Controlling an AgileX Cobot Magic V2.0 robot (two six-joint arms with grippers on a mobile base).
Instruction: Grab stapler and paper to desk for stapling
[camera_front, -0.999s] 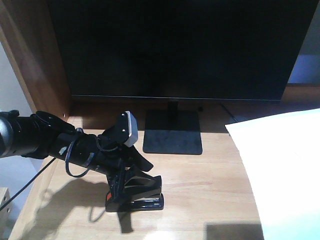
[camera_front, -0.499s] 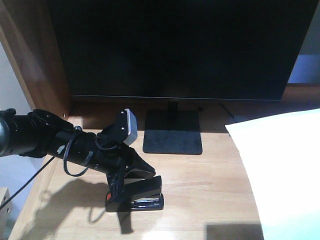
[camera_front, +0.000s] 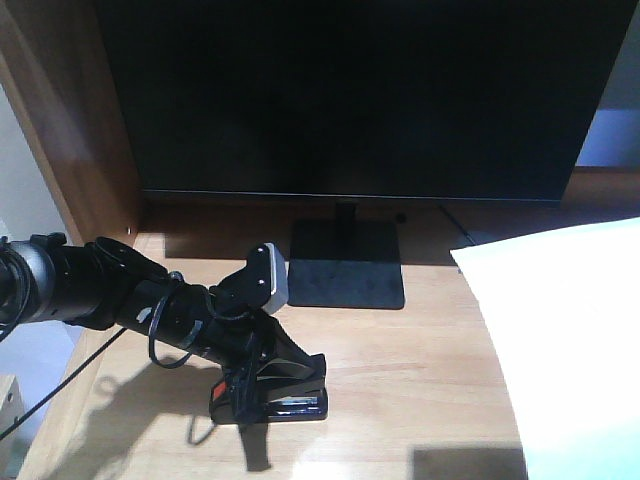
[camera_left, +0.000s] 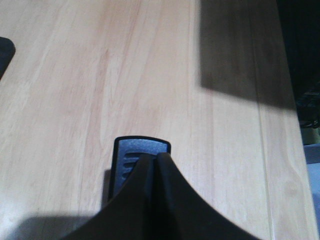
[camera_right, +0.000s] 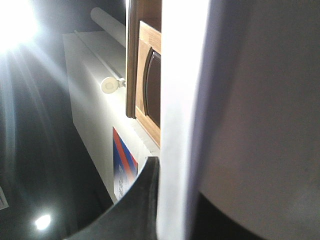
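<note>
Front view: the left arm (camera_front: 110, 295) enters from the left edge and slants down to the lower centre, where the left gripper (camera_front: 250, 392) sits on the stapler (camera_front: 295, 385), which lies flat on the desk (camera_front: 420, 370) in front of the monitor base (camera_front: 345, 265). An orange patch shows at the stapler's left end. The monitor (camera_front: 350, 90) fills the upper frame, and a darker wooden side panel (camera_front: 70, 130) stands at upper left. The paper (camera_front: 570, 340) occupies the right side, lifted off the desk and casting a shadow at the bottom edge. Left wrist view: the left gripper (camera_left: 154, 162) has its fingers (camera_left: 135, 200) pressed together along a thin seam, with the ribbed end of the stapler (camera_left: 142, 146) showing just beyond the tips, low and centre on the desk (camera_left: 75, 75). Right wrist view: the right gripper (camera_right: 175, 180) is clamped on the paper (camera_right: 180, 75), one dark finger (camera_right: 145, 200) lying against the sheet's left face at bottom centre.
</note>
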